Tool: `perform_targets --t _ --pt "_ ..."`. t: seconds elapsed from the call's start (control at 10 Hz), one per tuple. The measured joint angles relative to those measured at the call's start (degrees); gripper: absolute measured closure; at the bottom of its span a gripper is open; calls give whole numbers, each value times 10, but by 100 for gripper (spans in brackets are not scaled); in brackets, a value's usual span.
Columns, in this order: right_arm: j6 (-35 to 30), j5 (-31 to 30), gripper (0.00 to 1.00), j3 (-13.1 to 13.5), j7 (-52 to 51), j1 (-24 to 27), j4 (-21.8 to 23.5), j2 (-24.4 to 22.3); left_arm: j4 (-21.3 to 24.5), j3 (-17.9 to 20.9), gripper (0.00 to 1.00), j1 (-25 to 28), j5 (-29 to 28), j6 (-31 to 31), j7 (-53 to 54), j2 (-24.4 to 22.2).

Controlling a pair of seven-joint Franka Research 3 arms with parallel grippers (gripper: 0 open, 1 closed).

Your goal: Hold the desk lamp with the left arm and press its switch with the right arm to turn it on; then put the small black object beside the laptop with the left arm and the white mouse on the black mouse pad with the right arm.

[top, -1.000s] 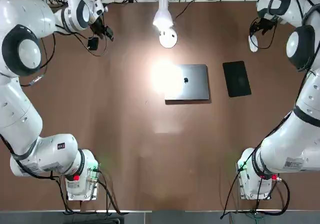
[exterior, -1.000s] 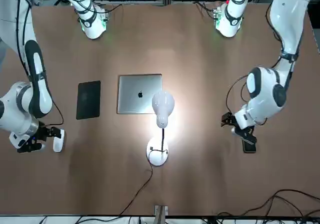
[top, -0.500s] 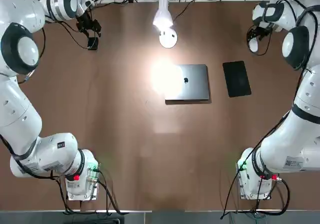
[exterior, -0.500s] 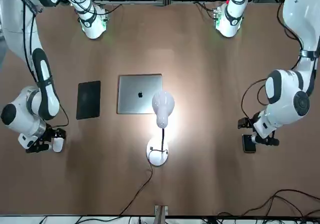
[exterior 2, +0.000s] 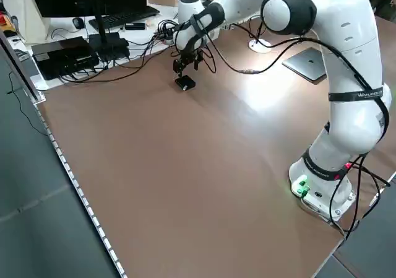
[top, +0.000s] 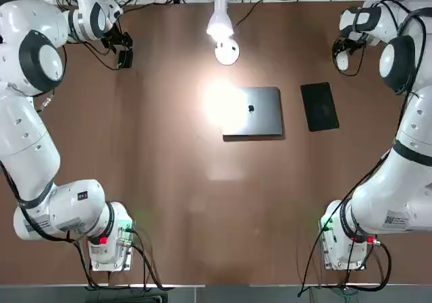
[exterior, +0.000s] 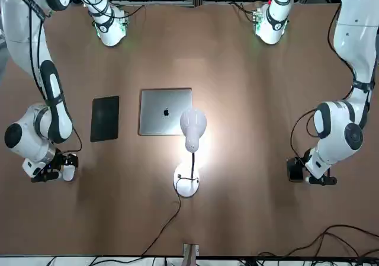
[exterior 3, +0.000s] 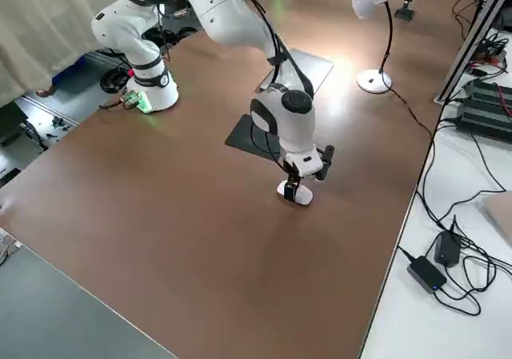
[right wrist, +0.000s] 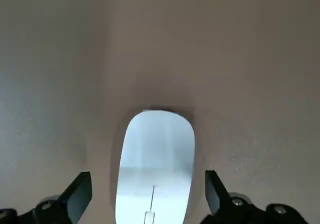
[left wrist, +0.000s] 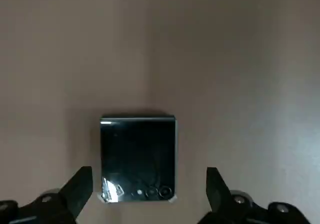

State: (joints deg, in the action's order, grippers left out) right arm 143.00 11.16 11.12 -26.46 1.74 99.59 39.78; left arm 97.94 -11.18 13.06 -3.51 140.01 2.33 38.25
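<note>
The desk lamp (top: 227, 51) stands at the far middle of the table, lit, its glow falling on the laptop (top: 253, 111). The black mouse pad (top: 319, 106) lies to the laptop's right. At the far left, the small black object (left wrist: 138, 159) lies flat on the table. My left gripper (left wrist: 147, 189) hangs open just over it, one finger on each side, touching nothing. At the far right, the white mouse (right wrist: 155, 164) rests on the table between the open fingers of my right gripper (right wrist: 148, 194). Seen from above, the left gripper (top: 124, 46) and right gripper (top: 342, 50) sit at opposite far corners.
The lamp's dark cord (exterior: 166, 224) runs off the far edge. Cables and power bricks (exterior 3: 436, 259) lie on the bench past that edge. Bare brown table (top: 202, 202) stretches from the laptop to both arm bases.
The left wrist swung out toward the far left corner and came down over the small black object. The right gripper shifted slightly and settled over the mouse. Neither object moved.
</note>
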Motion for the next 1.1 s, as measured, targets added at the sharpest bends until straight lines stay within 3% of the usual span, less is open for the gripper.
perform_targets --t 0.3,0.6,1.0,1.1 --pt "1 0 11 0 0 0 0 7 -16 5 0 0 0 0 -2 19" --pt "2 0 11 0 0 0 0 11 -17 5 0 -2 0 6 -16 29" --pt "3 0 31 0 0 0 -1 11 -17 16 0 -6 0 15 -26 42" --pt "3 0 32 0 0 0 -1 11 -17 17 0 -6 0 17 -26 42"
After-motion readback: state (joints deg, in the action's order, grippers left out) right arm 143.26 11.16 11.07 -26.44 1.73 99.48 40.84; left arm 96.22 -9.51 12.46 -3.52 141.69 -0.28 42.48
